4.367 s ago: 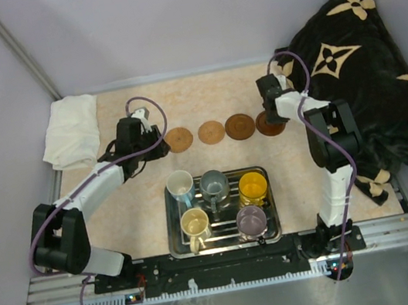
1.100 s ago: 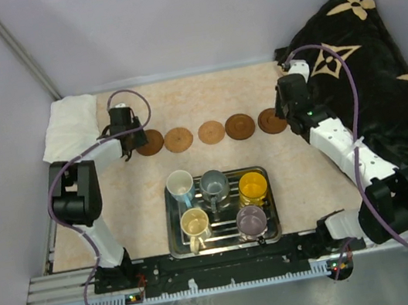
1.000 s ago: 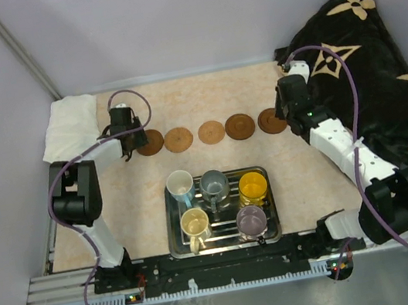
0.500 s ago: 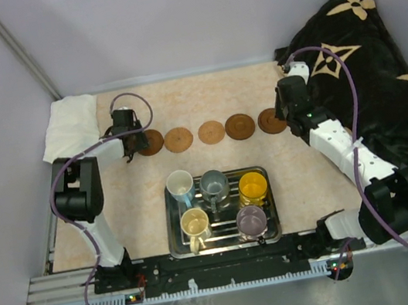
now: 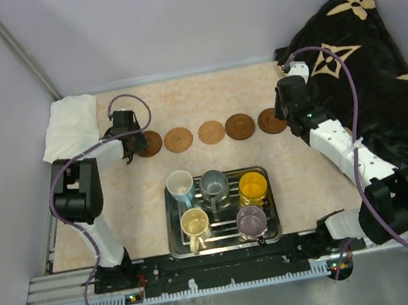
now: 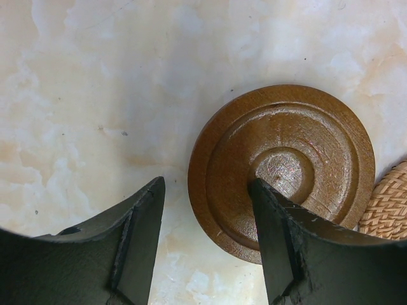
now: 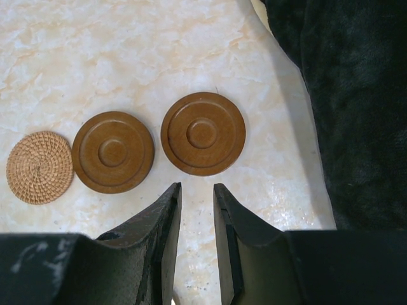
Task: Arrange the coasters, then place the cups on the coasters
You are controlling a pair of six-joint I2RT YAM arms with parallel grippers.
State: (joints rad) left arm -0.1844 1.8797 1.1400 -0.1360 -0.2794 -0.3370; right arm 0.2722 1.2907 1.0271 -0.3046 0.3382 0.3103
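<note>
Seen from above, the pale marbled bench (image 5: 203,98) carries five coasters (image 5: 211,131) in a straight row across its middle, well apart from the far wall, with bare surface beyond them.

My left pincer (image 5: 127,139) hangs over the leftmost coaster (image 5: 149,143). In its wrist view the jaws stand wide apart and grip nothing: one finger (image 6: 137,235) is over bare bench and the other (image 6: 286,248) overlaps the ringed wooden disc, so the disc's left edge lies between them. A woven coaster (image 6: 388,203) lies just beside that disc on its right. A folded white cloth (image 5: 71,128) sits near the pincer at the bench's left edge, leaving little room on that side.

My right pincer (image 5: 285,111) hovers at the rightmost coaster (image 5: 270,120). Its jaws are only a narrow slit apart and hold nothing; bench shows through the gap. In that wrist view the coaster is apart from its neighbour and near the edge of a black blanket (image 5: 363,71), which covers the bench's right side and crowds that end.

The five cups (image 5: 213,184) stand in a steel tray (image 5: 269,212) near the front edge, between my arm bases. A clear strip of bench separates tray and row, with open surface on both sides of the tray.
</note>
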